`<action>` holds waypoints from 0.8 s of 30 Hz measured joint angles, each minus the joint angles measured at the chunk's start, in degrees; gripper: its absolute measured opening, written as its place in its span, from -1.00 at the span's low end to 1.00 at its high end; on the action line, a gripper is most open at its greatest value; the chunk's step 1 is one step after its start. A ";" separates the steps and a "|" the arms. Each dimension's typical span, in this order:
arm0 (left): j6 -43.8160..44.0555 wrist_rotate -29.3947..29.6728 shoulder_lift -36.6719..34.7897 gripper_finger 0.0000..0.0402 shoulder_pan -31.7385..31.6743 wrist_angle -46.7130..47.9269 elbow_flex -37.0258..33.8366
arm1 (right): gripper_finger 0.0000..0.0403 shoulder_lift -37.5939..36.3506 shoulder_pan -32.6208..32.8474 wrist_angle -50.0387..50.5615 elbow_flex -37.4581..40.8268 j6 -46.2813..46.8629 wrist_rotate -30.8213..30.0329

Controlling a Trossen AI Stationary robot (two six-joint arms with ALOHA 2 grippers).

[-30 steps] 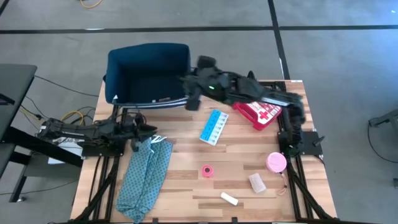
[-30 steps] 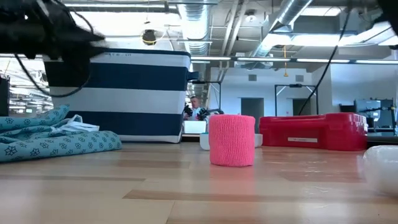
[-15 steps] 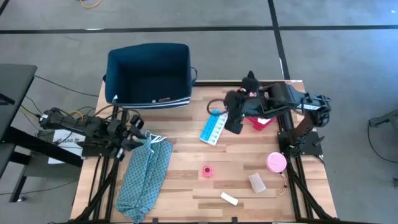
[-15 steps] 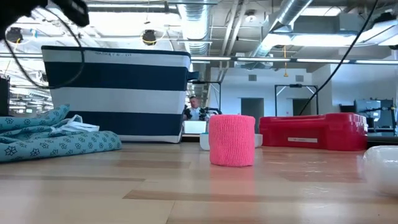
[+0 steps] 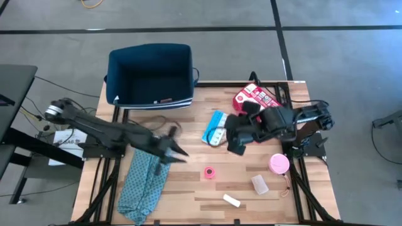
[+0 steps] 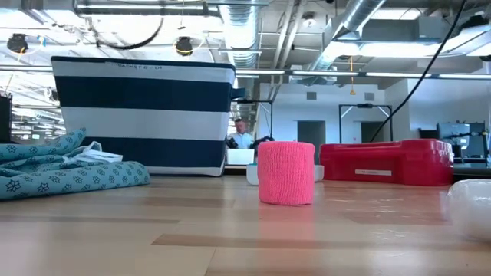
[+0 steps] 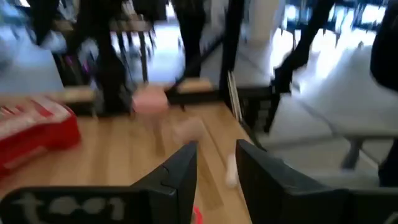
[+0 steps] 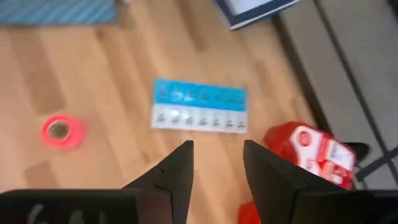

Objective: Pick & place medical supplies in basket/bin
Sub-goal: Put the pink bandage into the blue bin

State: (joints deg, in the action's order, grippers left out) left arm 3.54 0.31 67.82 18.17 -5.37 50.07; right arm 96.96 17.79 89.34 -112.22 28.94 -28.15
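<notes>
We read the right claw (image 5: 235,137) as spread and holding nothing: in its wrist view the two dark fingers (image 8: 180,171) stand apart with bare tabletop (image 5: 188,188) between them, and the light blue pill box (image 8: 199,114) lies just ahead, near the red first-aid case (image 8: 310,154). From above, this claw hangs just beside that pill box (image 5: 215,127), between it and the large pink tape roll (image 5: 279,164). The left claw (image 5: 173,149) also shows a gap between its fingers (image 7: 180,168) and grips nothing; it sits over the upper end of the teal cloth (image 5: 146,179), near the small pink tape roll (image 5: 209,172). The navy bin (image 5: 151,75) stands at the far edge, well apart from both claws, and we see no supplies inside it. We judge the main risks as follows: the two arms reach toward the same central area and could collide; the flat pill box may slide or tilt if gripped across its long side; the left claw could snag the cloth instead of a supply; the soft bin wall could be struck during a drop. Small white packets (image 5: 259,184) lie near the front edge. White markings on the case and small lettering on the bin rim are too small to read.
</notes>
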 joint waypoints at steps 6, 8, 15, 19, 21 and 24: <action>1.34 -0.03 18.33 -0.50 3.62 9.34 14.39 | -0.36 -0.46 5.42 0.63 1.78 5.64 -0.32; 2.06 0.01 23.37 -0.50 4.59 11.14 17.75 | -0.37 -0.54 7.19 0.68 1.78 7.04 -0.40; 6.92 3.22 38.11 -0.50 7.26 20.16 28.59 | -0.37 -0.46 12.49 0.63 1.78 8.97 -0.41; 5.79 6.58 43.41 -0.50 7.76 23.90 31.84 | -0.38 -0.45 14.33 0.63 1.78 10.11 -0.64; 5.18 8.12 45.31 -0.50 7.76 23.89 32.70 | -0.38 -0.45 14.94 0.60 1.78 10.13 -0.65; 4.97 12.65 47.20 -0.50 7.58 24.10 32.86 | -0.40 -0.45 15.51 0.39 1.78 10.14 -0.65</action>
State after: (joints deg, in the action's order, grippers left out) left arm 8.50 12.96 115.02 25.75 18.73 82.94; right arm 96.51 33.30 89.73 -110.43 39.07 -28.80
